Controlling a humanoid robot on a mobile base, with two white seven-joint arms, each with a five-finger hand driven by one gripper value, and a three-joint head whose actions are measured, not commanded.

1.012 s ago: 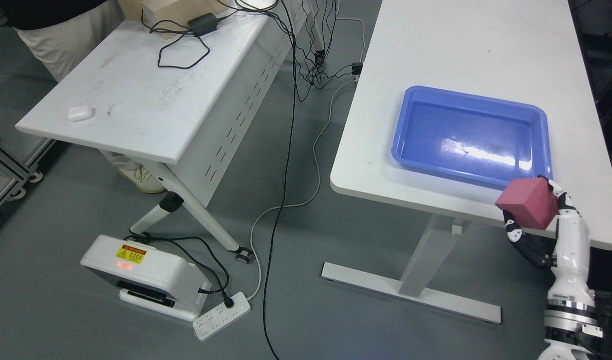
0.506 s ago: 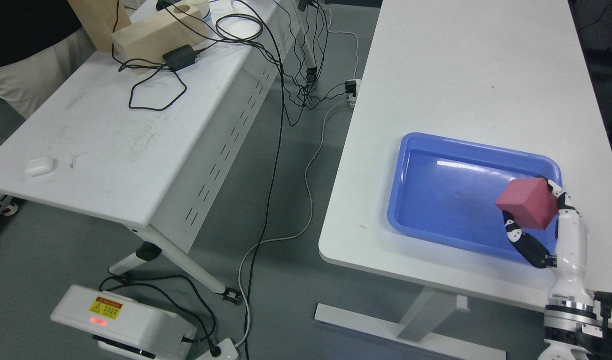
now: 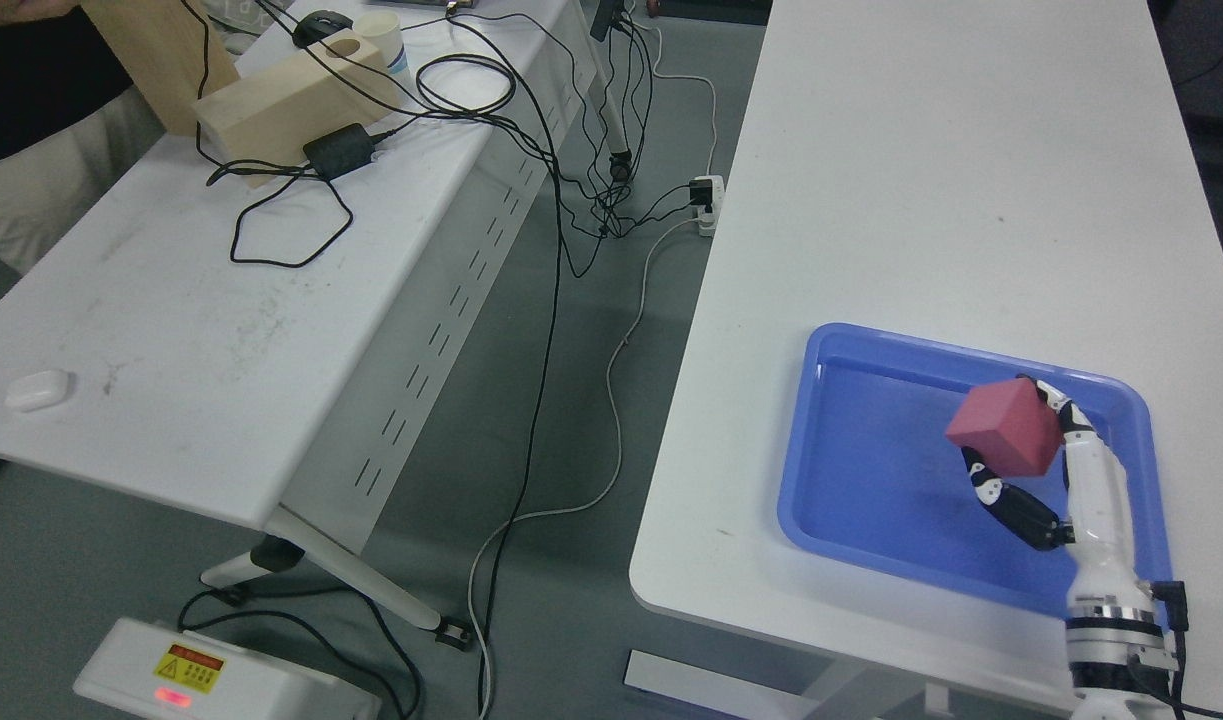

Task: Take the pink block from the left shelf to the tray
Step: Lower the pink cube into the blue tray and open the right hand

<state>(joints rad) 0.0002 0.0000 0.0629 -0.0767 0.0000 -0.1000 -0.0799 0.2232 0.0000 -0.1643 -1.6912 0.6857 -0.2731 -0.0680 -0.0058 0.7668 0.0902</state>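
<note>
My right hand (image 3: 1011,455) rises from the lower right corner and is shut on the pink block (image 3: 1003,428), a cube tilted on one corner. Thumb and fingers clamp it from both sides. Block and hand hang over the right half of the blue tray (image 3: 871,520), which lies near the front edge of the white table (image 3: 921,200). I cannot tell how high above the tray floor the block is. My left arm does not show.
A second white table (image 3: 171,300) stands at the left with wooden blocks (image 3: 281,95), a power adapter (image 3: 338,150), cables and a small white case (image 3: 39,389). Cables hang into the floor gap between the tables. A person stands at the top left corner.
The camera has moved, so the tables sit lower in the picture. My right hand with the pink block has gone from beyond the tray's front rim to over its inside.
</note>
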